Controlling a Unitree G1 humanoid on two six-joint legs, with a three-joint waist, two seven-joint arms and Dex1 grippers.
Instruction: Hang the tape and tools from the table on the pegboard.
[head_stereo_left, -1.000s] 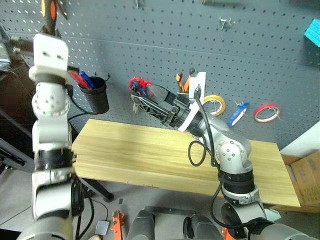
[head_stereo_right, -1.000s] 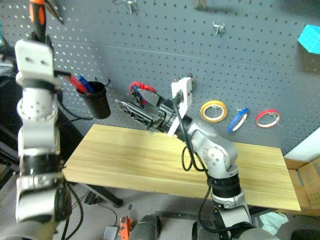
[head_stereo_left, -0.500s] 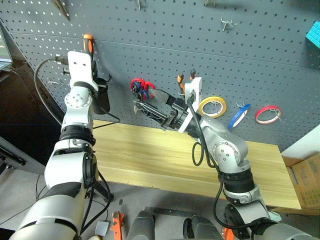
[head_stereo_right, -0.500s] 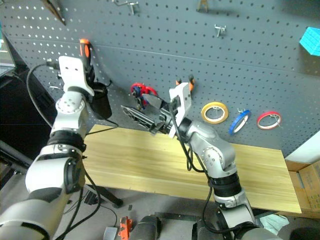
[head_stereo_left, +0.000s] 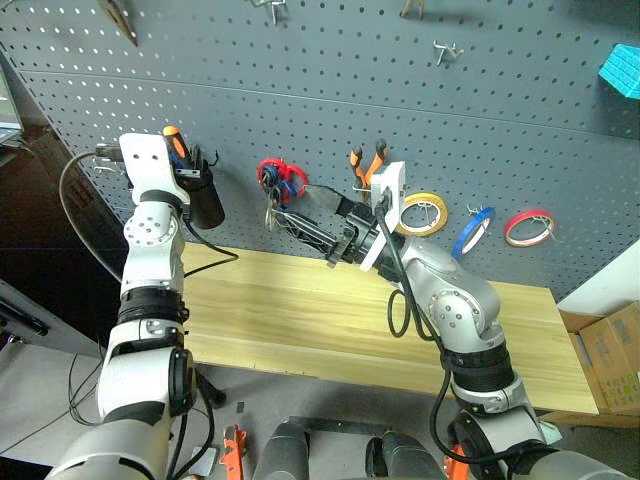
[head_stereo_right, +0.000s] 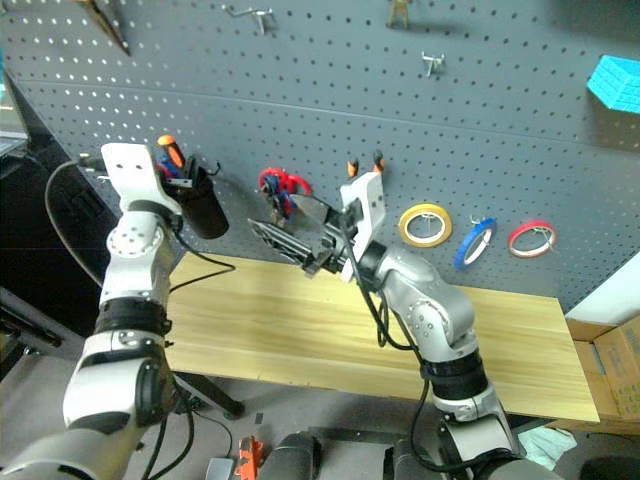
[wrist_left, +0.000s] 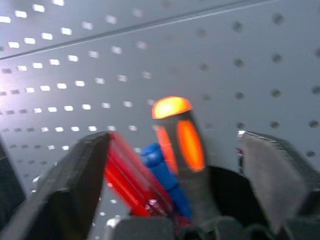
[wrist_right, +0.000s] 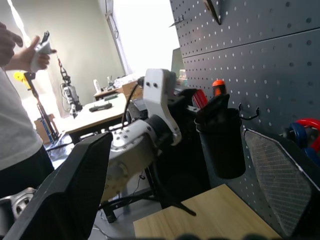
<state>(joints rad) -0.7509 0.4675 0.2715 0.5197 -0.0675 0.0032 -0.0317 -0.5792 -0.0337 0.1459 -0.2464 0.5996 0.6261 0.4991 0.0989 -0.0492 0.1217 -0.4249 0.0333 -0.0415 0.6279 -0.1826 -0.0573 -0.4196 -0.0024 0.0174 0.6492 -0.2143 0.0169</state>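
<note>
The orange-and-black screwdriver (wrist_left: 182, 145) stands handle-up in a black cup (head_stereo_left: 203, 200) hooked on the dark grey pegboard (head_stereo_left: 330, 90). My left gripper (wrist_left: 175, 137) is open, with a gap between the handle and each of its fingers. My right gripper (head_stereo_left: 290, 215) is open and holds nothing; it hovers over the back of the wooden table (head_stereo_left: 300, 320). The blue tape (head_stereo_left: 470, 232) and the orange-handled pliers (head_stereo_left: 366, 163) hang on the board. A dark tool (head_stereo_left: 122, 18) hangs at the top left.
Scissors with red and blue handles (head_stereo_left: 280, 178) hang just beyond my right fingers. A yellow roll (head_stereo_left: 424, 212) and a red-and-white roll (head_stereo_left: 529, 227) flank the blue tape. A person (wrist_right: 20, 125) stands behind my left arm. A cardboard box (head_stereo_left: 610, 360) sits at the right.
My left arm came down with the screwdriver, set it into the black cup, and its fingers opened off the handle. The right arm stayed put.
</note>
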